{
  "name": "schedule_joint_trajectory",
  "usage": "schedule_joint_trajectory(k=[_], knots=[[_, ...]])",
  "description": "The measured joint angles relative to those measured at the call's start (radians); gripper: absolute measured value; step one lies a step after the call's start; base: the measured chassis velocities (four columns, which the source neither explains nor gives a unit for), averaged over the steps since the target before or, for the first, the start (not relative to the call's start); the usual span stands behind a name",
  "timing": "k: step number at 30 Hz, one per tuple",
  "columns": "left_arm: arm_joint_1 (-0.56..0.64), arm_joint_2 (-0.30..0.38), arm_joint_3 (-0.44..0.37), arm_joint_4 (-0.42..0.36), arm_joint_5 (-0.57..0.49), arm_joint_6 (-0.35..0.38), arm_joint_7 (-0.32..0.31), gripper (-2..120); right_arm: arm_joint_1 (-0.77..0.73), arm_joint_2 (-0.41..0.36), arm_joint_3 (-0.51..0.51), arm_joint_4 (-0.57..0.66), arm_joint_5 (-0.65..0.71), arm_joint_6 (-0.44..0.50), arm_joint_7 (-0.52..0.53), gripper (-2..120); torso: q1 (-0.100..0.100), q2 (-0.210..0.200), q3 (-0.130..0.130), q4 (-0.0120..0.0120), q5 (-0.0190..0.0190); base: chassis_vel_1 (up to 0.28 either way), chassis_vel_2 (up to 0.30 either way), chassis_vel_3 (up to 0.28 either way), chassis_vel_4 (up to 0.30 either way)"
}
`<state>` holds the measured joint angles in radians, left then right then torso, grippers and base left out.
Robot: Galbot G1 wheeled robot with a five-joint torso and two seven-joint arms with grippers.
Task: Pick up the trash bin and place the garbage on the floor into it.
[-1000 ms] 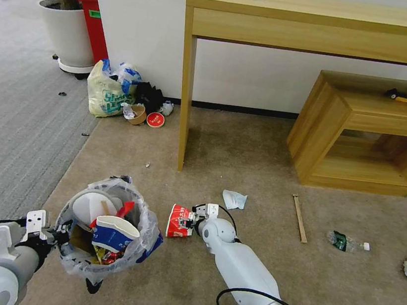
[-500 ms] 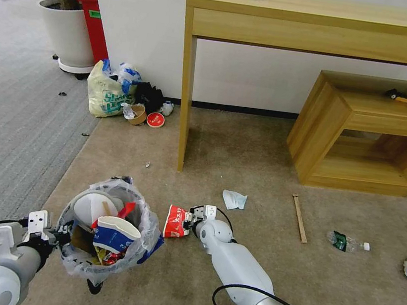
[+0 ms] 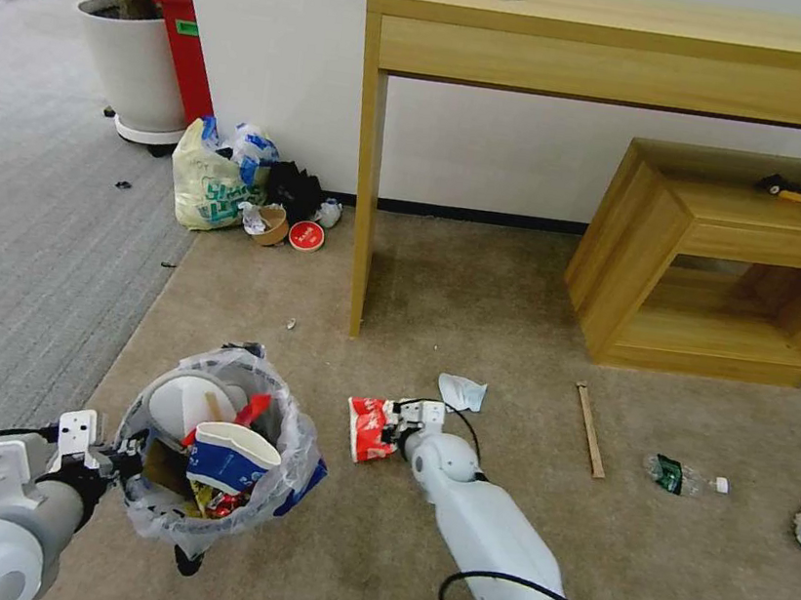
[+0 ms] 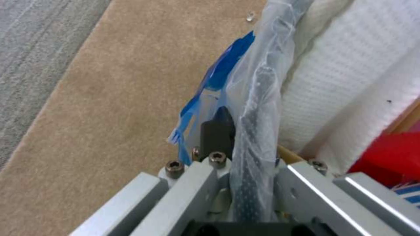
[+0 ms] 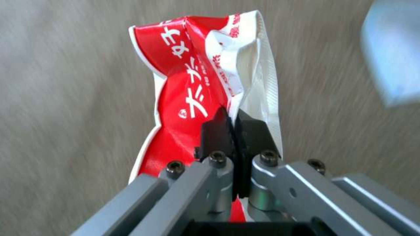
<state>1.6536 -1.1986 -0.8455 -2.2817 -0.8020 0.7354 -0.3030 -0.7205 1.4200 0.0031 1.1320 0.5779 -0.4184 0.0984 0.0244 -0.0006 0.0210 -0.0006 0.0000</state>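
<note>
The right gripper (image 5: pixel 235 126) pinches the crushed red paper cup (image 5: pixel 192 88) between shut jaws (left gripper (image 4: pixel 245 137) clamps the trash bin (image 3: pixel 203 456) rim).

Crinkly, glossy clear plastic bag (image 3: pixel 290 463) lining the round black bin. Crushed red-and-white paper cup (image 5: pixel 197 88), smooth and faintly shiny. Matt, short-pile beige carpet floor (image 3: pixel 480 291). Brushed grey metal right gripper (image 5: pixel 235 131) with matt black pads.

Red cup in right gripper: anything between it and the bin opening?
Nothing visible. The right gripper holds the crushed red cup; only bare carpet separates it from the trash bin held by the left gripper.
</note>
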Motion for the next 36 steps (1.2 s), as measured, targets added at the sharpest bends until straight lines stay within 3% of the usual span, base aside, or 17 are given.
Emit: schedule_joint_trajectory(k=[7,13,17,24,36], knots=[[-0.016,0.017,0.029,0.009,0.005,0.0,-0.002,0,0.005,-0.073,0.041,0.18,-0.008,0.033,-0.035,0,0.0,0.0,0.0,0.0003,0.0001,0.0,0.0,0.0,0.0],[-0.058,0.056,0.061,0.038,-0.034,0.0,-0.025,0,0.023,-0.171,0.089,0.398,0.035,0.039,-0.22,0,0.0,0.0,0.0,0.0002,0.0001,0.0,0.0,0.0,0.0],[-0.077,0.074,0.073,0.053,-0.049,0.0,-0.034,0,0.038,-0.202,0.09,0.479,0.073,0.039,-0.271,0,0.0,0.0,0.0,0.0,0.0,0.0,0.0,0.0,0.0],[-0.148,0.129,0.156,0.103,-0.113,0.0,-0.081,0,0.087,-0.246,-0.02,0.695,0.231,-0.026,-0.286,0,0.0,0.0,0.0,0.0004,-0.0001,0.0,0.0,0.0,0.0],[-0.227,0.184,0.24,0.153,-0.211,0.0,-0.14,0,0.091,-0.304,-0.26,0.793,0.265,-0.085,-0.243,0,0.0,0.0,0.0,0.0003,-0.0001,0.0,0.0,0.0,0.0]])
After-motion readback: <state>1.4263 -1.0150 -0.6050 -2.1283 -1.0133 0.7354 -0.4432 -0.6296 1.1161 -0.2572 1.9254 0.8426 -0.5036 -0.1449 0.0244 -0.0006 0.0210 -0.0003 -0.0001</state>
